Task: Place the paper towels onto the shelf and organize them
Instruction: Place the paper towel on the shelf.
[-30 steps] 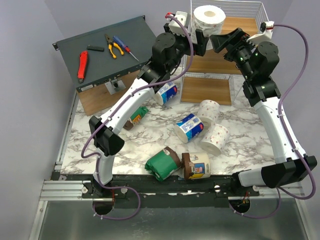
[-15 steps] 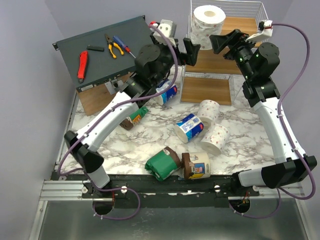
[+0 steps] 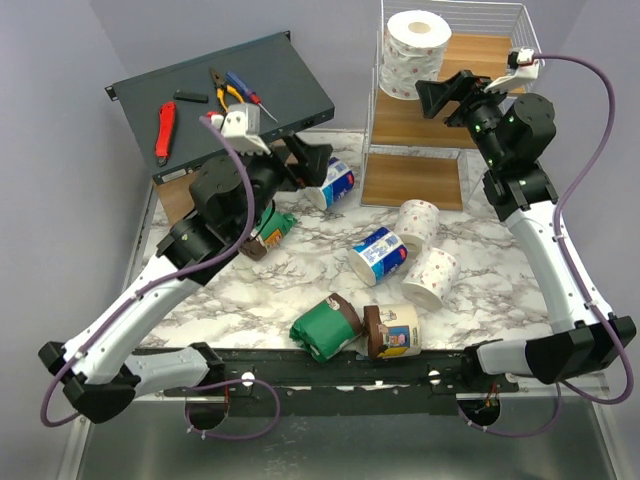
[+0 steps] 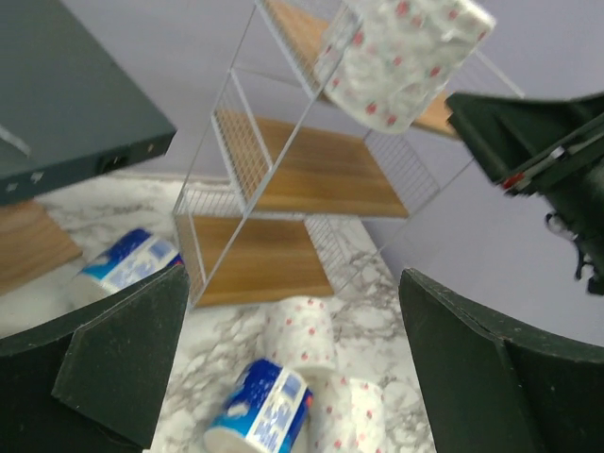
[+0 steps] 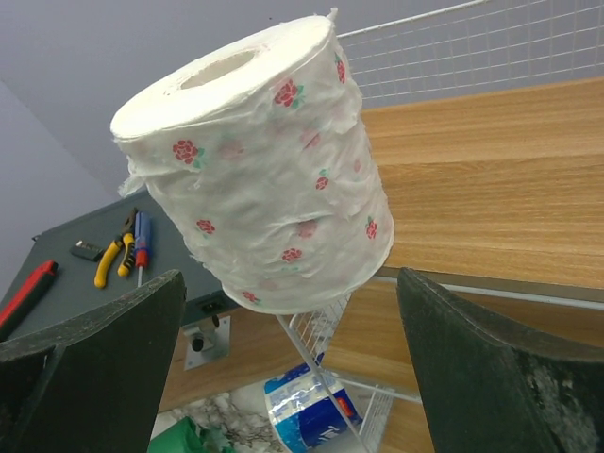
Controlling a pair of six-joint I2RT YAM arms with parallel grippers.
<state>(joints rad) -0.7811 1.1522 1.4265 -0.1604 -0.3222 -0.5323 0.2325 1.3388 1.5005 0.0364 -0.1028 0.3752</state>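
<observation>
One speckled roll (image 3: 412,55) stands on the top tier of the shelf (image 3: 485,52); left tool (image 3: 318,166) and right tool (image 3: 432,100) both gape wide, empty.

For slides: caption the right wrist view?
Open right gripper facing a rose-printed paper towel roll on the top tier of the shelf.

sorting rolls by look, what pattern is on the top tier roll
White roll with small red-pink rose prints, clearest in the right wrist view.
</observation>
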